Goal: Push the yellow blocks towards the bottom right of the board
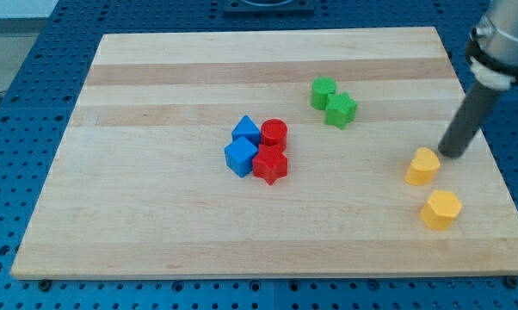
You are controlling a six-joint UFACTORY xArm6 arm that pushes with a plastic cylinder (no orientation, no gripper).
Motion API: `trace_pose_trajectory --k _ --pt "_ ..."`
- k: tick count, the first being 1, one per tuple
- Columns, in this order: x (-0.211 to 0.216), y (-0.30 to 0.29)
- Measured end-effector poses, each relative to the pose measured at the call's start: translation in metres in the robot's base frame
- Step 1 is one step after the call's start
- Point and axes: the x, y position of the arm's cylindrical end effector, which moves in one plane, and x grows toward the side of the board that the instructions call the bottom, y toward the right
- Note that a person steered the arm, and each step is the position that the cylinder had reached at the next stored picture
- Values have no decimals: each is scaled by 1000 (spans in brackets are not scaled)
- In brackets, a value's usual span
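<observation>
1. Two yellow blocks sit near the board's [156, 241] right edge: a heart-like yellow block [422, 166] above a hexagonal yellow block [440, 209].
2. The rod's tip [453, 153] rests just up-right of the upper one, holding nothing.
3. Green blocks [333, 102] lie farther up-left; blue and red blocks [257, 148] cluster mid-board.

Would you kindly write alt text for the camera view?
My tip rests on a wooden board just up-right of one yellow block, with a second yellow hexagonal block below. Two green blocks sit above; blue blocks and red blocks cluster centrally.
</observation>
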Motion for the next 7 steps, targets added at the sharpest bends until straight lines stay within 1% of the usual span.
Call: trace_pose_trajectory --k 1,2,3,4,5,6,7 --pt "-15 0" --pt "-34 -43" --pt "-33 -68" --pt "-33 -67" --pt "-13 -28" --pt "-6 -15" --pt "23 -15"
